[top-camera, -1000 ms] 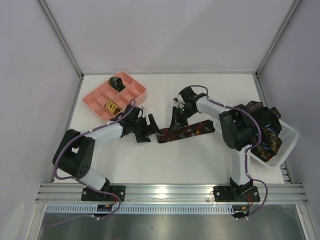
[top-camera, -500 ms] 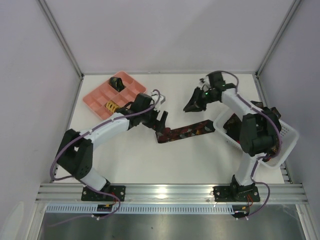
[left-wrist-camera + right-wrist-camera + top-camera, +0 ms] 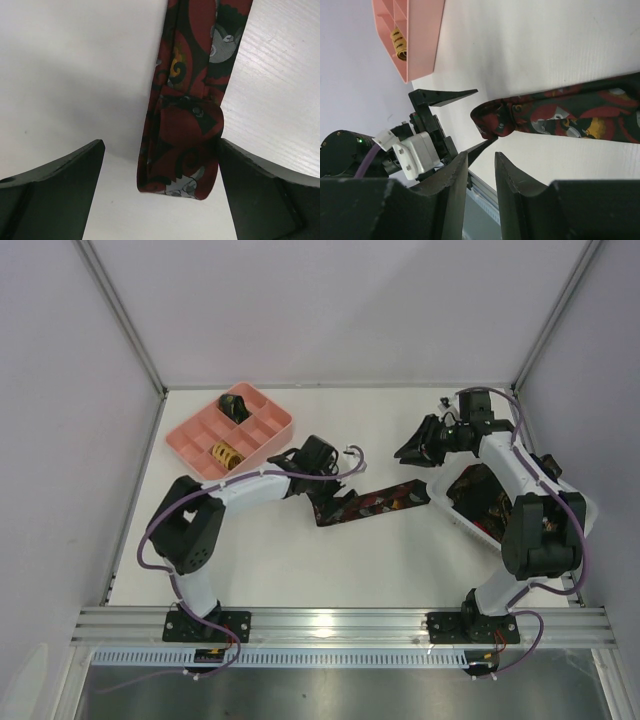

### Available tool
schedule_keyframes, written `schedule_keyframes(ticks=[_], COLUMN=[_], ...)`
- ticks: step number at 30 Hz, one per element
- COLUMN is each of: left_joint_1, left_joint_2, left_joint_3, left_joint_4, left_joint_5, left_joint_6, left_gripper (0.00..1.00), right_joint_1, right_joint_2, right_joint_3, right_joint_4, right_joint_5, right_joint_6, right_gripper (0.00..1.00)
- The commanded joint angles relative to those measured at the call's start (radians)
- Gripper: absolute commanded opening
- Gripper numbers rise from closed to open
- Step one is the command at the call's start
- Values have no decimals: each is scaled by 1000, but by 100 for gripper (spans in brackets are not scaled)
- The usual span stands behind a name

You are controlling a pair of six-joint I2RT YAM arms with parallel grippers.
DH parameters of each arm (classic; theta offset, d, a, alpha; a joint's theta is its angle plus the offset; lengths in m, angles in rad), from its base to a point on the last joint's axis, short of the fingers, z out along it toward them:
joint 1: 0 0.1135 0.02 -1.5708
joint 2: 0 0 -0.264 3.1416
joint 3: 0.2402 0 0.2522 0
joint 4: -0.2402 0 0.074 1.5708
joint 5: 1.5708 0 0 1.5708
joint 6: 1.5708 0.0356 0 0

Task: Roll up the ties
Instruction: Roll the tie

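One tie (image 3: 375, 503), dark with red and grey patterning, lies flat across the middle of the table, its left end folded over on itself. My left gripper (image 3: 323, 496) is open at that folded end (image 3: 180, 150), which sits between the two fingers (image 3: 55, 190) close to the right one. My right gripper (image 3: 412, 447) hangs above the table near the basket's left edge, fingers (image 3: 452, 192) a little apart with nothing between them. From the right wrist view I see the tie (image 3: 570, 115) and the left gripper (image 3: 485, 115) astride its end.
A pink compartment tray (image 3: 262, 436) stands at the back left, holding a dark rolled tie (image 3: 236, 405) and a yellow rolled tie (image 3: 224, 453). A white mesh basket (image 3: 572, 525) with several more ties (image 3: 488, 498) stands at the right edge.
My right gripper has let go of the tie and drawn back to the right and up. My left gripper has swung in over the tie's left end.
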Motion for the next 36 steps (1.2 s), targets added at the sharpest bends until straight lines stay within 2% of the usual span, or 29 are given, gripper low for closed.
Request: schedule_keyframes(ticks=[1, 7, 19, 26, 29, 31, 36], left_joint_1=[-34, -33, -2, -8, -31, -46, -49], left_joint_2=[31, -3, 37, 63, 87, 110, 141], left_joint_3=[43, 60, 97, 106, 98, 97, 86], left_joint_4=[2, -47, -80, -85, -90, -79, -59], left_joint_5=[0, 83, 48, 97, 56, -30, -37], left_joint_6=[94, 84, 63, 58, 74, 72, 84], left_gripper=[100, 100, 100, 100, 100, 100, 100], right_joint_1=[-2, -2, -4, -1, -1, 1, 2], right_joint_2=[-47, -48, -39, -48, -50, -50, -51], right_joint_3=[-18, -25, -38, -64, -65, -64, -67], right_joint_4=[20, 27, 49, 63, 70, 70, 70], right_joint_5=[-36, -43, -59, -62, -64, -66, -64], right_joint_6=[-1, 2, 14, 19, 22, 25, 20], right_gripper=[34, 34, 32, 32, 31, 31, 31])
